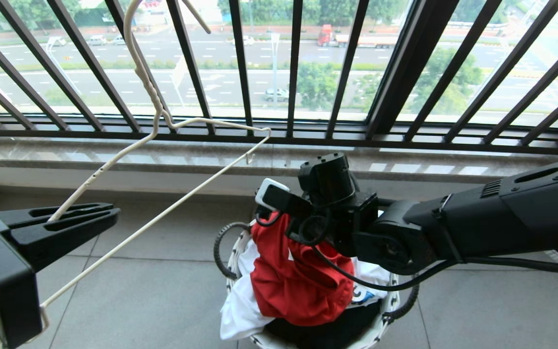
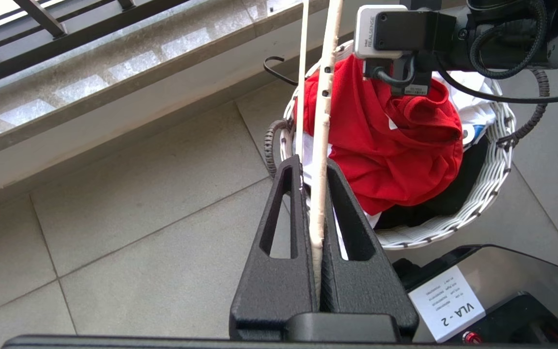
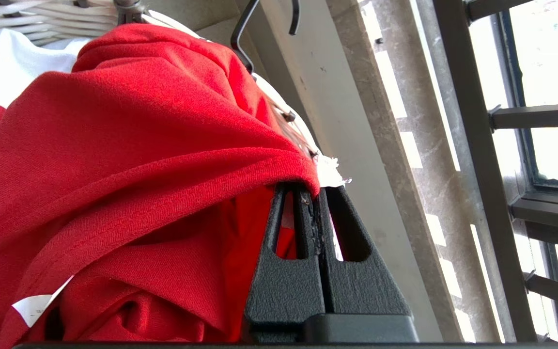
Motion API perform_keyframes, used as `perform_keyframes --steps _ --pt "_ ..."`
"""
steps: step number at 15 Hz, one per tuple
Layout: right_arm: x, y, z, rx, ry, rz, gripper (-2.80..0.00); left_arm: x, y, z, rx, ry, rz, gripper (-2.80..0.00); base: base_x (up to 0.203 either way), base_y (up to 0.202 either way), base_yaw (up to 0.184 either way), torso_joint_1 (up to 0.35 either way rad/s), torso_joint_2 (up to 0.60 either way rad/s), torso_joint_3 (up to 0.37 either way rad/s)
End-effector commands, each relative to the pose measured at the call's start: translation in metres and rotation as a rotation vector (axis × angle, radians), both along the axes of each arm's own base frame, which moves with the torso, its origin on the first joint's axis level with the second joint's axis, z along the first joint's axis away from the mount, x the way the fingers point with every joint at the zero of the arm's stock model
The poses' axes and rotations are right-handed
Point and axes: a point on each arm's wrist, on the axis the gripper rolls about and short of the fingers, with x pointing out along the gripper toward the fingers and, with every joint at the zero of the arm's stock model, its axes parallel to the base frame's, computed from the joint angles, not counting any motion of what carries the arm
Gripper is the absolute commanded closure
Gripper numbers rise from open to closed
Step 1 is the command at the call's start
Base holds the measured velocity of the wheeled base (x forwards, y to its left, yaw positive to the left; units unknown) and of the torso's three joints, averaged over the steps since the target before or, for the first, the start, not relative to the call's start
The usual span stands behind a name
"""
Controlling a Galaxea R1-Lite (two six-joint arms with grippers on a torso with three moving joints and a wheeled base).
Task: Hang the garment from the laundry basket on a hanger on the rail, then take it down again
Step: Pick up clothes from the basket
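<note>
Garment pinched in right gripper, in laundry basket

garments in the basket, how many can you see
3: the red T-shirt heaped on top, its edge pinched by the right gripper; a white garment spilling over the laundry basket rim; a black one underneath. More may be buried.

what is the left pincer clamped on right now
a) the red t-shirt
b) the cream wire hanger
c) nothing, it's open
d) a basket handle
b: in the left wrist view the left pincer is shut on the hanger, while the red T-shirt is pinched by the right pincer over the basket.
</note>
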Motion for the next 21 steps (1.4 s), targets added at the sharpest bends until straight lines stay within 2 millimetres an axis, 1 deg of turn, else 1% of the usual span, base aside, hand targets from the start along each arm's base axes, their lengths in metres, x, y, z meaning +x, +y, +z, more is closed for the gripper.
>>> perform_keyframes --steps 1,4,7,9,11,13,15,17,18,21 --pt "-0.008 -0.007 0.025 0.049 -0.044 -0.004 0.00 0.000 0.000 0.001 -0.004 -0.001 0.000 0.00 0.000 0.000 0.000 0.000 0.00 0.000" --pt "-0.019 -0.017 0.051 0.177 -0.059 -0.013 0.00 -0.001 0.002 0.004 -0.022 -0.006 -0.004 0.00 0.000 0.000 0.000 0.000 0.00 0.000" --pt "-0.024 -0.021 0.064 0.328 -0.047 -0.043 0.00 -0.001 0.001 0.004 -0.019 -0.004 -0.006 0.00 0.000 0.000 0.000 0.000 0.00 0.000" --pt "-0.032 -0.016 0.076 0.451 -0.086 -0.036 0.00 0.000 0.000 0.002 -0.012 0.002 -0.005 0.00 0.000 0.000 0.000 0.000 0.00 0.000" --pt "-0.037 -0.016 0.082 0.528 -0.139 -0.028 0.00 0.000 -0.001 0.002 -0.023 0.012 -0.044 0.00 0.000 0.000 0.000 0.000 0.00 0.000" --pt "-0.041 -0.020 0.074 0.552 -0.145 -0.037 0.00 -0.001 -0.002 0.003 -0.043 0.025 -0.087 0.00 0.000 0.000 0.000 0.000 0.00 0.000" --pt "-0.053 -0.039 0.073 0.570 -0.130 -0.058 0.00 0.000 -0.003 0.002 -0.041 0.031 -0.089 0.00 0.000 0.000 0.000 0.000 0.00 0.000" --pt "-0.068 -0.057 0.081 0.653 -0.116 -0.075 0.00 0.001 -0.006 0.000 -0.029 0.039 -0.089 0.00 0.000 0.000 0.000 0.000 0.00 0.000" --pt "-0.071 -0.062 0.085 0.689 -0.106 -0.066 0.00 0.002 -0.006 0.000 -0.033 0.039 -0.085 0.00 0.000 0.000 0.000 0.000 0.00 0.000" --pt "-0.068 -0.066 0.087 0.702 -0.096 -0.034 0.00 0.004 -0.010 -0.001 -0.031 0.051 -0.081 0.00 0.000 0.000 0.000 0.000 0.00 0.000"
